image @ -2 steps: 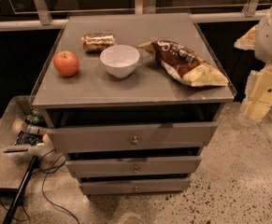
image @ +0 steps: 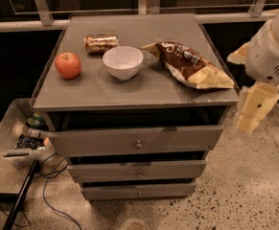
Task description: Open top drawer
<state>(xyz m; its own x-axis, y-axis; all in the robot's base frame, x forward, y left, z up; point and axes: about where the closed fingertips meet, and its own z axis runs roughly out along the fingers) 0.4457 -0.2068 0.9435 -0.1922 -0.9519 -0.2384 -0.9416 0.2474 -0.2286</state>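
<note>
The top drawer (image: 134, 140) is the widest grey drawer of the cabinet, with a small round metal knob (image: 138, 144) mid-front. Its front stands out a little from under the cabinet top, with a dark gap above it. Two slimmer grey drawers (image: 138, 170) sit below. My gripper (image: 252, 109) hangs at the right of the cabinet, beside the top's right corner, well apart from the knob. Its cream-coloured fingers point downward.
On the cabinet top (image: 139, 90) lie a red apple (image: 68, 64), a brown can (image: 100, 42) on its side, a white bowl (image: 122, 62) and a chip bag (image: 189, 64). A clear bin (image: 19, 138) with items and cables sits on the floor at left.
The camera view is the same. My arm at the right has moved a little down and leftward, nearer the cabinet's right corner. The drawer looks the same.
</note>
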